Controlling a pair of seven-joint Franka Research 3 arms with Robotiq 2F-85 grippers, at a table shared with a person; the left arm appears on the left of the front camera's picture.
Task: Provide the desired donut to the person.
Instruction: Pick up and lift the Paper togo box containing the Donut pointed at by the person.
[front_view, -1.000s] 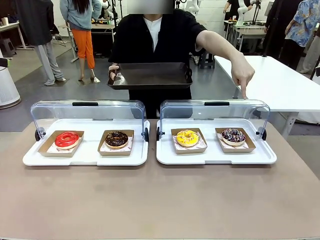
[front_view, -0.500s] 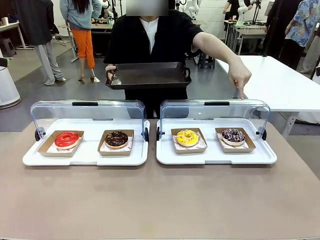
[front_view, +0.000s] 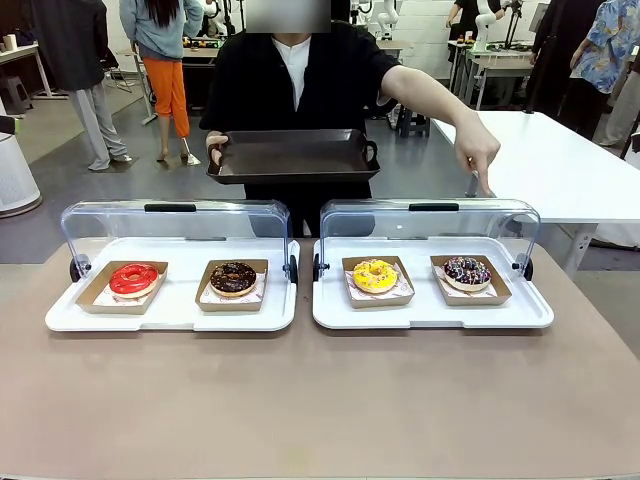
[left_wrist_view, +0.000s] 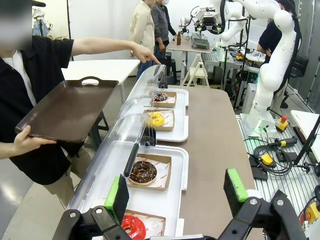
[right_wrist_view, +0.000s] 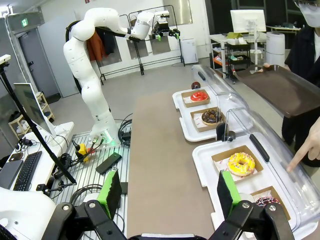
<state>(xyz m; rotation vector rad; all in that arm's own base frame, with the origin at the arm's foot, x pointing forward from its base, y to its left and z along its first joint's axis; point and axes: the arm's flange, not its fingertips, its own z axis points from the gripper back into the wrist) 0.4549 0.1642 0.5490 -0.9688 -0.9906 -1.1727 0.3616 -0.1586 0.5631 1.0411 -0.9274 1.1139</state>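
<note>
The person (front_view: 300, 80) stands across the table, holding a dark serving tray (front_view: 290, 155) in one hand. The other hand (front_view: 478, 155) points down over the right cover, above a dark sprinkled donut (front_view: 467, 271). A yellow donut (front_view: 375, 275) lies beside it. On the left tray lie a red donut (front_view: 133, 279) and a chocolate donut (front_view: 233, 277). My left gripper (left_wrist_view: 176, 192) hangs open above the table's end near the red donut (left_wrist_view: 132, 226). Over the other end my right gripper (right_wrist_view: 168, 195) is open, holding nothing, close to the dark sprinkled donut.
Each donut rests in a brown paper tray on one of two white trays (front_view: 430, 312) whose clear covers (front_view: 430, 215) stand lifted at the back. Bare brown tabletop (front_view: 320, 400) stretches in front. A white table (front_view: 560, 170) stands at the right.
The person has shifted the dark tray slightly left and lower, and the pointing hand has drifted a little left. Neither gripper has changed.
</note>
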